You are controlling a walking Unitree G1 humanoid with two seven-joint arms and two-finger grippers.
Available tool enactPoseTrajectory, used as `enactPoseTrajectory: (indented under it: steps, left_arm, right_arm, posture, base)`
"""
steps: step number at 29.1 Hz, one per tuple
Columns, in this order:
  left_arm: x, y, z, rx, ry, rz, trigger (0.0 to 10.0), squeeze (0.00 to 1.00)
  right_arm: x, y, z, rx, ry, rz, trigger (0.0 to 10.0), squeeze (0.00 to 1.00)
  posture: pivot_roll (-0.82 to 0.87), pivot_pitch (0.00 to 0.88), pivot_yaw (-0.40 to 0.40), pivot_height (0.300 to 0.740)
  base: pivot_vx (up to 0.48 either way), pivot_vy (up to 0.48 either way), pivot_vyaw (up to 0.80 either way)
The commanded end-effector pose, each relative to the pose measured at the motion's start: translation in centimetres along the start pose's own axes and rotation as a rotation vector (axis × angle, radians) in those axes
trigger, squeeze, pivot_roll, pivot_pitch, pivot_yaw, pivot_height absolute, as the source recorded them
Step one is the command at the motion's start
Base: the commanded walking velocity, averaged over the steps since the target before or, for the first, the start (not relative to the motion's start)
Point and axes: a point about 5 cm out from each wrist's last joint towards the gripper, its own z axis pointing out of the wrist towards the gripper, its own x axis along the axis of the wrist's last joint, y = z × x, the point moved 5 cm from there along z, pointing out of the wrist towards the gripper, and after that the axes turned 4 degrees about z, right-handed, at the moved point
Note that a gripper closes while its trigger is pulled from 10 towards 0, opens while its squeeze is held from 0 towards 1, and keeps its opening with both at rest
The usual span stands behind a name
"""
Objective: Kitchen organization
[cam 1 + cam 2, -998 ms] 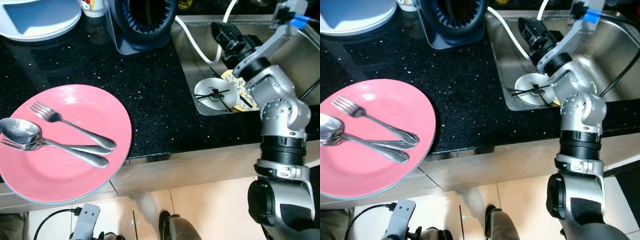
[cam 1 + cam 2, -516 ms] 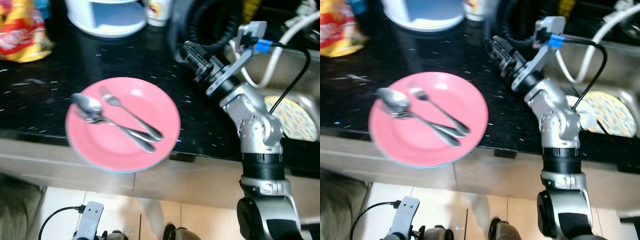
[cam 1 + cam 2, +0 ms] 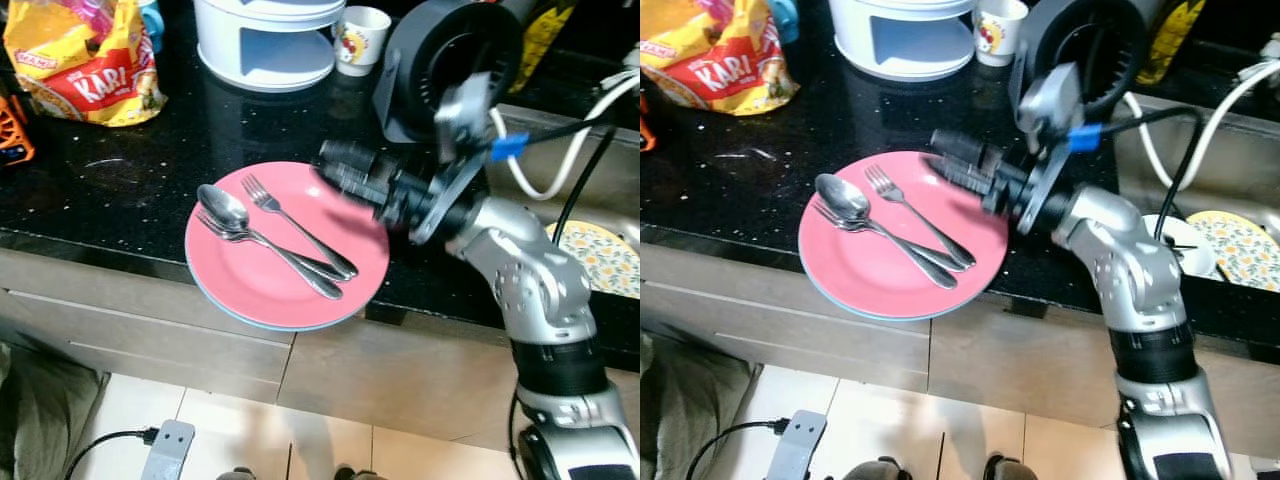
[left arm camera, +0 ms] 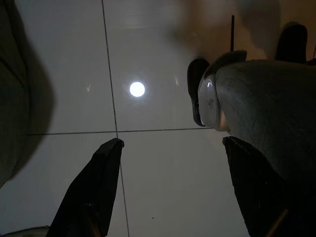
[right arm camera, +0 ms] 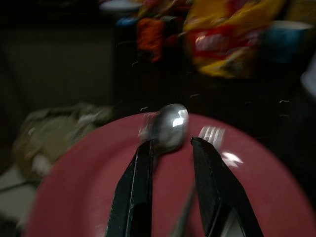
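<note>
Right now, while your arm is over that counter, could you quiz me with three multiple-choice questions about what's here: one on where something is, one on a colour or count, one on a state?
1. Where does the cutlery lie?
A. On the pink plate
B. In the white mug
C. On the floor

2. How many pieces of cutlery are there?
A. One
B. Three: a spoon and two forks, one beside it and one under it
C. Five

3. How is the right gripper?
A. Shut on the yellow snack bag
B. Open, above the plate
C. Shut on the mug

Answers:
1. A, both eye views show the cutlery resting across the plate.
2. B, one bowl and two sets of tines show.
3. B, the right wrist view shows a gap between its fingers, with nothing held.
</note>
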Motion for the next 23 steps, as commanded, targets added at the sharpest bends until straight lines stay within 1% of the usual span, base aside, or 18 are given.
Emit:
enactPoseTrajectory:
  steps: [1, 4, 5, 6, 8, 9, 13, 15, 16, 17, 21, 23]
  left_arm:
    - [-2.3, 2.2, -0.2, -0.066, -0.073, 0.014, 10.0, 0.00]
    - [-2.4, 2.2, -0.2, -0.066, -0.075, 0.015, 10.0, 0.00]
    - [-2.6, 2.2, -0.2, -0.067, -0.081, 0.018, 10.0, 0.00]
    - [-2.6, 2.2, -0.2, -0.067, -0.081, 0.018, 10.0, 0.00]
    - [-2.6, 2.2, -0.2, -0.068, -0.084, 0.022, 10.0, 0.00]
    - [-2.6, 2.1, -0.2, -0.068, -0.083, 0.022, 10.0, 0.00]
    - [-2.6, 2.1, -0.2, -0.066, -0.083, 0.023, 10.0, 0.00]
    - [-2.5, 2.0, -0.2, -0.064, -0.082, 0.023, 10.0, 0.00]
    - [-2.5, 1.9, -0.2, -0.063, -0.081, 0.025, 10.0, 0.00]
    - [-2.5, 1.9, -0.2, -0.063, -0.081, 0.025, 10.0, 0.00]
    - [-2.5, 1.9, -0.2, -0.061, -0.081, 0.024, 10.0, 0.00]
    - [-2.5, 1.9, -0.2, -0.061, -0.081, 0.024, 10.0, 0.00]
  right_arm:
    - [-0.5, -1.0, 1.1, 0.010, -0.065, -0.027, 10.0, 0.00]
    - [-0.8, -0.9, 1.5, -0.008, -0.086, -0.026, 10.0, 0.00]
    - [-1.6, -1.0, 2.3, -0.022, -0.123, -0.022, 10.0, 0.00]
    - [-1.6, -1.0, 2.3, -0.022, -0.123, -0.022, 10.0, 0.00]
    - [-2.7, -1.1, 3.4, -0.037, -0.162, -0.002, 10.0, 0.00]
    - [-3.0, -0.8, 3.7, -0.059, -0.174, 0.005, 10.0, 0.00]
    - [-3.6, -0.2, 4.1, -0.108, -0.202, 0.013, 10.0, 0.00]
    - [-4.2, 0.5, 4.5, -0.173, -0.226, 0.032, 10.0, 0.00]
    - [-4.5, 1.3, 4.7, -0.244, -0.233, 0.060, 10.0, 0.00]
    - [-4.5, 1.3, 4.7, -0.244, -0.233, 0.060, 10.0, 0.00]
    - [-4.6, 2.5, 4.6, -0.316, -0.234, 0.077, 10.0, 0.00]
    - [-4.6, 2.5, 4.6, -0.316, -0.234, 0.077, 10.0, 0.00]
  posture:
    - [0.09, 0.084, -0.094, 0.740]
    - [0.09, 0.083, -0.095, 0.740]
    - [0.09, 0.084, -0.093, 0.740]
    - [0.09, 0.084, -0.093, 0.740]
    - [0.09, 0.083, -0.091, 0.740]
    - [0.09, 0.083, -0.091, 0.740]
    - [0.10, 0.084, -0.089, 0.740]
    - [0.10, 0.087, -0.087, 0.740]
    - [0.10, 0.088, -0.087, 0.740]
    - [0.10, 0.088, -0.087, 0.740]
    - [0.10, 0.094, -0.086, 0.740]
    - [0.10, 0.094, -0.086, 0.740]
  base:
    - [0.000, 0.000, 0.00]
    - [0.000, 0.000, 0.00]
    - [0.000, 0.000, 0.00]
    - [0.000, 0.000, 0.00]
    - [0.000, 0.000, 0.00]
    - [0.000, 0.000, 0.00]
    - [0.000, 0.000, 0.00]
    - [0.000, 0.000, 0.00]
    - [0.000, 0.000, 0.00]
    - [0.000, 0.000, 0.00]
    - [0.000, 0.000, 0.00]
    - [0.000, 0.000, 0.00]
